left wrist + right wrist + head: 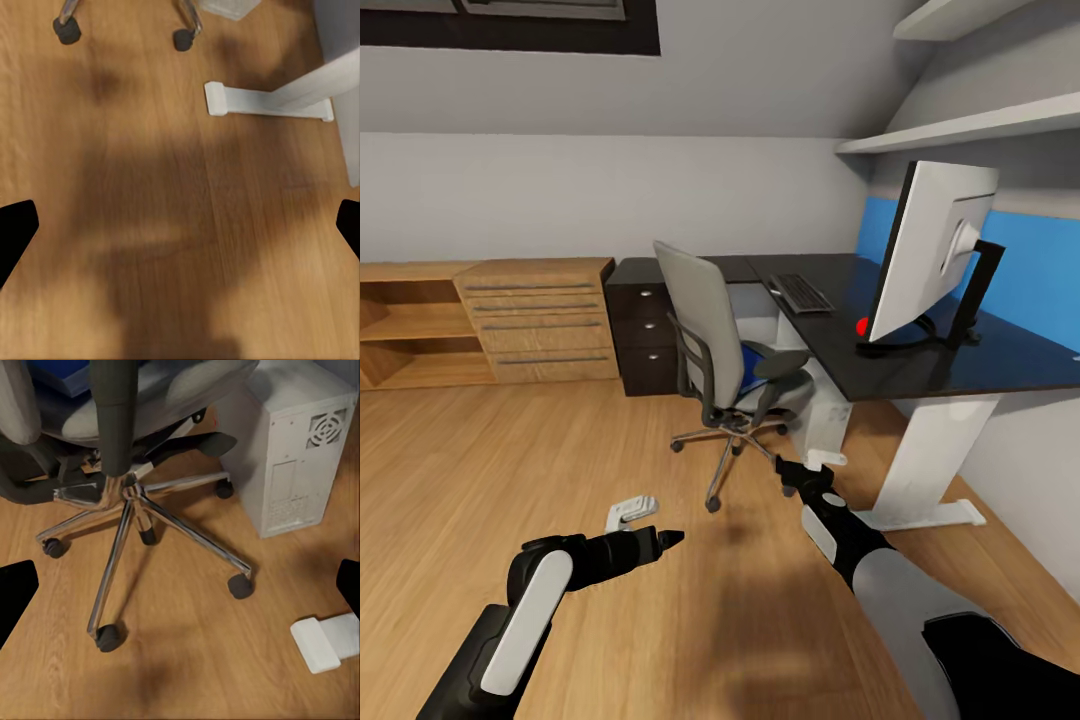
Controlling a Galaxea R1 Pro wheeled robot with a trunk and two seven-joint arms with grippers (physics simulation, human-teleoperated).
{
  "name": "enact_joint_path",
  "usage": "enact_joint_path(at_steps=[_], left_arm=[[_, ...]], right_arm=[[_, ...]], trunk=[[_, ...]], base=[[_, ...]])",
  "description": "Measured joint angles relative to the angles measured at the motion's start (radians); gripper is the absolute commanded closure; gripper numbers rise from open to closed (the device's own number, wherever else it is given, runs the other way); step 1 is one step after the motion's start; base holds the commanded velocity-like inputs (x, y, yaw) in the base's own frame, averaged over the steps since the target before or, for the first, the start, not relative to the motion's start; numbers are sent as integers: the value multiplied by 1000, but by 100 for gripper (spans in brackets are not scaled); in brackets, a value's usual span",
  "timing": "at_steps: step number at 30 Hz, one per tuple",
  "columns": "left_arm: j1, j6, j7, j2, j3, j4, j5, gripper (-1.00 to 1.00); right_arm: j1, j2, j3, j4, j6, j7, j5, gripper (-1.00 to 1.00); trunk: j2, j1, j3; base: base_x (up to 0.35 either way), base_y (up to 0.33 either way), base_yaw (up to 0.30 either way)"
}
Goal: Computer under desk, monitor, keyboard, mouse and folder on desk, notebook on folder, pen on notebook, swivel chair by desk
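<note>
The black-topped desk (920, 355) stands at the right with the monitor (930, 250) and the keyboard (800, 292) on it. The white computer (825, 410) (300, 450) sits under it. In front stands the swivel chair (725, 350) (124, 491), with the blue folder (758, 357) (64, 375) on its seat. My left gripper (650, 525) (180, 232) hangs open over bare floor. My right gripper (805, 475) (180, 592) is open too, low beside the chair's chrome base. The mouse, notebook and pen are out of view.
The desk's white T-foot (920, 505) (266, 101) (326, 641) lies on the floor near the right gripper. A black drawer unit (643, 325) and a light wooden shelf unit (490, 320) line the back wall. Wall shelves (960, 125) hang above the desk.
</note>
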Motion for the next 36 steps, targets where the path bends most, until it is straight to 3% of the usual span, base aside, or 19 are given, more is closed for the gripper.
enact_joint_path(at_steps=[8,14,19,36], left_arm=[[0,4,-9,14,6,-14,13,-100],[0,7,-39,16,56,-27,63,-100],[0,7,-39,16,59,-27,65,-100],[0,1,-36,16,59,-17,56,-100]], right_arm=[[0,0,3,14,0,-70,0,-100],[0,-1,3,16,0,-78,2,-100],[0,-1,3,17,-1,-79,1,-100],[0,-1,4,16,-37,-79,2,-100]], trunk=[[0,0,0],[-35,19,-16],[-70,39,-31],[-70,38,-31]], base=[[40,-21,0],[3,-1,0],[0,0,0],[68,0,0]])
